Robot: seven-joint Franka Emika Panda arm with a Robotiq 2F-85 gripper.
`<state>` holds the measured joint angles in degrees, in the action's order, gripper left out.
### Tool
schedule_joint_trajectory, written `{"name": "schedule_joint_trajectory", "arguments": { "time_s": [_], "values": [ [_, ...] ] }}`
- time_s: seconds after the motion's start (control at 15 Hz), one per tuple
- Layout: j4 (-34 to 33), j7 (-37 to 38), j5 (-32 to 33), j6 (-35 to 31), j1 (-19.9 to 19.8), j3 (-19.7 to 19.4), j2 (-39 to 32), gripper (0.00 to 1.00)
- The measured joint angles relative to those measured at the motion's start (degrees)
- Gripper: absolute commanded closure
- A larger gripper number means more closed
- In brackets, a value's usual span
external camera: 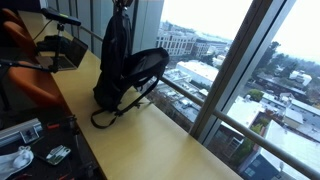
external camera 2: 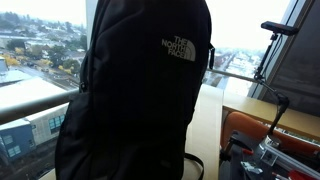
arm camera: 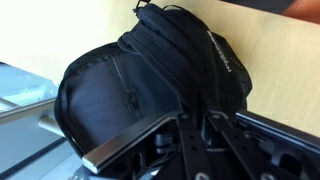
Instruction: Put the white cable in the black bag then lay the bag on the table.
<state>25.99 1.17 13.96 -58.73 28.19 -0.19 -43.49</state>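
One black bag (external camera: 135,75) stands upright on the tan tabletop (external camera: 150,135), and it is the largest loose thing in both exterior views. In an exterior view it fills most of the picture (external camera 2: 130,95), and white lettering (external camera 2: 178,50) high on its front reads "THE NORTH FACE" beside the brand's curved mark. A black strap (external camera: 104,118) trails from the foot of the bag and lies looped on the tabletop. Behind the bag runs a tall window (external camera: 240,70) looking out over city roofs, and beyond the bag, away from the glass, is an orange chair (external camera: 28,75). In the wrist view the bag (arm camera: 140,85) lies directly in front of the gripper (arm camera: 190,128), its rounded top and zip seams facing the camera, with bare tabletop (arm camera: 90,20) past it. A small pale mark (arm camera: 226,66) on the bag there is too blurred to read. The gripper's dark fingers sit close against the fabric; they are pinching the bag.
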Motion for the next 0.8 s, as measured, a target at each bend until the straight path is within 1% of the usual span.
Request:
{"name": "schedule_joint_trajectory", "arguments": {
  "time_s": [0.27,0.8],
  "values": [
    [0.0,0.4,-1.0,0.0,-3.9,0.0,0.0,0.97],
    [0.1,0.3,-5.8,-0.7,-14.8,0.0,-2.5,0.97]
  ]
}}
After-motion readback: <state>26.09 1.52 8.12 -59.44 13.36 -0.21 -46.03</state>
